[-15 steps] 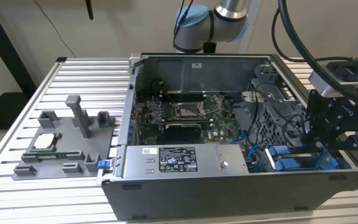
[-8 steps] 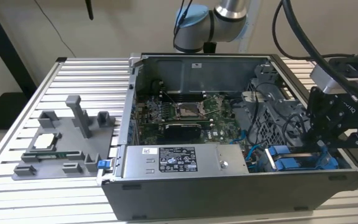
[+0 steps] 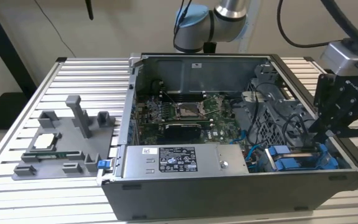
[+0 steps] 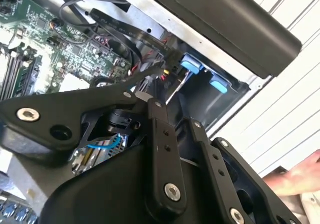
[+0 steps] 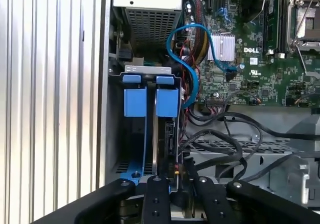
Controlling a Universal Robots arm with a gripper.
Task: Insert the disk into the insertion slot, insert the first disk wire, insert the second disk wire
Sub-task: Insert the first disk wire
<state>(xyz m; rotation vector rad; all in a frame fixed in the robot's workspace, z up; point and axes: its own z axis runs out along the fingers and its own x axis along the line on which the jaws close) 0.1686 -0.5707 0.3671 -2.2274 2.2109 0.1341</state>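
My gripper (image 5: 176, 186) is hanging low in the case (image 3: 229, 196), at its near corner on the exterior view's right, and its black links are crowding both wrist views. I cannot tell whether it is pinching anything, because the tip is sinking into dark clutter. Just past it the disk (image 5: 167, 103) is standing edge-on in the insertion slot (image 5: 115, 134) along the case wall, beside a second blue carrier (image 5: 135, 101). Black cables (image 5: 225, 134) and a blue cable (image 5: 192, 58) are crowding the motherboard (image 5: 260, 58) side, leaving little room. A person's hand (image 4: 300, 176) is showing outside the case, cut off.
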